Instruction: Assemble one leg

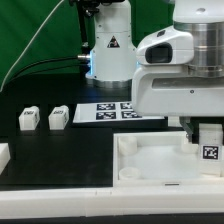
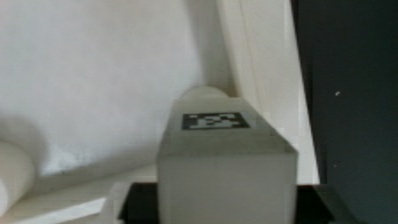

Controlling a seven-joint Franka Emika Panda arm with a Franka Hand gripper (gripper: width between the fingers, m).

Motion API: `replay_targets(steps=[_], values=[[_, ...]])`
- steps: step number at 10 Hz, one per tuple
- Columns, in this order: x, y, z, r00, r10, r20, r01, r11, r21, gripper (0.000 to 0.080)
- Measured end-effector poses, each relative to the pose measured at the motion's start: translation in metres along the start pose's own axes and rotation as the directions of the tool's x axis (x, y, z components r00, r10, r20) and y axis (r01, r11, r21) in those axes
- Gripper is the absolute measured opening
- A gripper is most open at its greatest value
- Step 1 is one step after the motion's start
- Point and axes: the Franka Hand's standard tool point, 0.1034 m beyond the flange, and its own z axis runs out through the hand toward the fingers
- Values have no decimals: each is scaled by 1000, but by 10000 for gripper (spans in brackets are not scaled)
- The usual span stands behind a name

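Note:
My gripper (image 1: 207, 135) is shut on a white square-sided leg (image 1: 210, 150) with a black-and-white tag. It holds the leg upright over the corner of the large white panel (image 1: 150, 160) at the exterior view's right. I cannot tell whether the leg touches the panel. In the wrist view the leg (image 2: 222, 160) fills the middle between the two dark fingers (image 2: 146, 200) of the gripper (image 2: 221, 208), tag facing the camera, with the panel (image 2: 89, 80) and its raised rim behind. Two more legs (image 1: 28, 120) (image 1: 57, 117) lie on the black table at the exterior view's left.
The marker board (image 1: 108, 111) lies behind the panel, in front of the arm's white base (image 1: 108, 55). A white part (image 1: 3, 155) shows at the exterior view's left edge. Black table (image 2: 356, 100) lies beside the panel's rim.

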Motion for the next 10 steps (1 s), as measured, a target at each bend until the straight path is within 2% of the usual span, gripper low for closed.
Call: replay_targets(steps=[2,3,5,7,9,10], values=[[0,1,0,975,221,0,-221,975,3,292],[1,2,1,912,410,0,-410,912,8,294],[1,2,1,794,608,2,-608,794,8,294],[0,0,0,612,791,-2,-791,612,6,294],[0,0,0,396,918,3,-918,396,8,294],[0,1,0,320,947,6,-947,320,8,294]])
